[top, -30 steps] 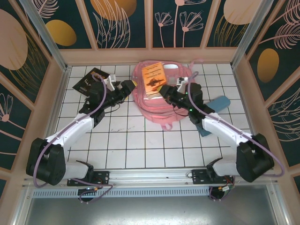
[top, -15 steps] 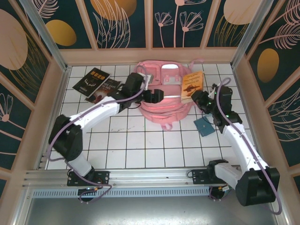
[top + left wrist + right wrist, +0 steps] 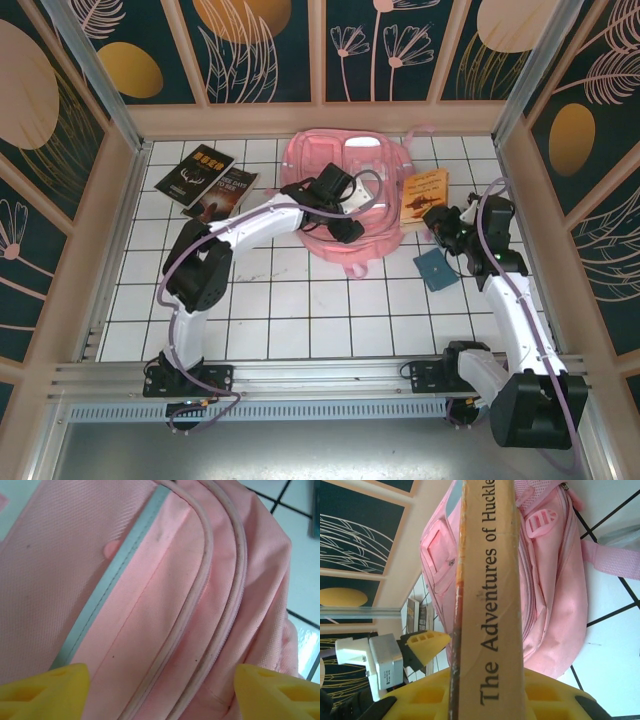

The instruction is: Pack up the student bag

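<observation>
Moved onto pink student bag (image 3: 378, 218), left gripper (image 3: 160, 685) seemingly gapes; right gripper (image 3: 441, 222) clamps book (image 3: 424, 192).

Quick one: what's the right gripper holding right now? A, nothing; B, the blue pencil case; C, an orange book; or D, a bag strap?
C: the right gripper is clamped on an orange book, whose spine reads "The Adventures of Huckle...", held beside the bag.
</observation>
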You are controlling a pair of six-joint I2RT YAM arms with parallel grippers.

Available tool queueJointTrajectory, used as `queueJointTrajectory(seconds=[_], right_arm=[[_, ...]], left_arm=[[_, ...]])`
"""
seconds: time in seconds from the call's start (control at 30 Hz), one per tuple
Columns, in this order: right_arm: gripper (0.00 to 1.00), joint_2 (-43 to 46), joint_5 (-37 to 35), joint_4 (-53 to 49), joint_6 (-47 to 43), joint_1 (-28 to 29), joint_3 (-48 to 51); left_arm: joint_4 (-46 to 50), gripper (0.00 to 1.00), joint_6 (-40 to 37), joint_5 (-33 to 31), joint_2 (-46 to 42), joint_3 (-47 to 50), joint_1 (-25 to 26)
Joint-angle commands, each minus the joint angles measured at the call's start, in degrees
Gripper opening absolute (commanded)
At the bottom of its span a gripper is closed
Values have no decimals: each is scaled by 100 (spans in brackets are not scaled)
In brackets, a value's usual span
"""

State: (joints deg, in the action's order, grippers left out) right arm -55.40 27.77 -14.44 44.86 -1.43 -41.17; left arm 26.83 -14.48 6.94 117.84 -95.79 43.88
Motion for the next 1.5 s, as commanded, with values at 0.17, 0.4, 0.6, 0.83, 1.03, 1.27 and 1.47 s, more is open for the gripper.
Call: queueJointTrajectory(seconds=[0.17, 0.4, 0.6, 0.83, 1.03, 1.27, 1.47], right_arm=[[17, 204, 238, 240, -17, -34, 62], [17, 273, 129, 115, -31, -47, 12], [17, 370, 1, -61, -74, -61, -49], [17, 480, -62, -169, -64, -76, -86], [17, 521, -11, -177, -17, -77, -51], [18, 574, 36, -175, 17, -77, -22], [18, 586, 80, -148, 52, -74, 5]], left_arm=[[1069, 75, -1107, 361, 935, -1150, -37], [575, 65, -1083, -607, 1311, -1425, -58], [496, 53, -1248, -743, 1323, -1652, -81], [756, 30, -1555, -924, 1319, -1997, -103], [1227, 42, -1713, -601, 1353, -2176, -144], [1709, 64, -1838, -498, 1659, -2332, -154], [1586, 61, -1857, -747, 1919, -2590, -202]])
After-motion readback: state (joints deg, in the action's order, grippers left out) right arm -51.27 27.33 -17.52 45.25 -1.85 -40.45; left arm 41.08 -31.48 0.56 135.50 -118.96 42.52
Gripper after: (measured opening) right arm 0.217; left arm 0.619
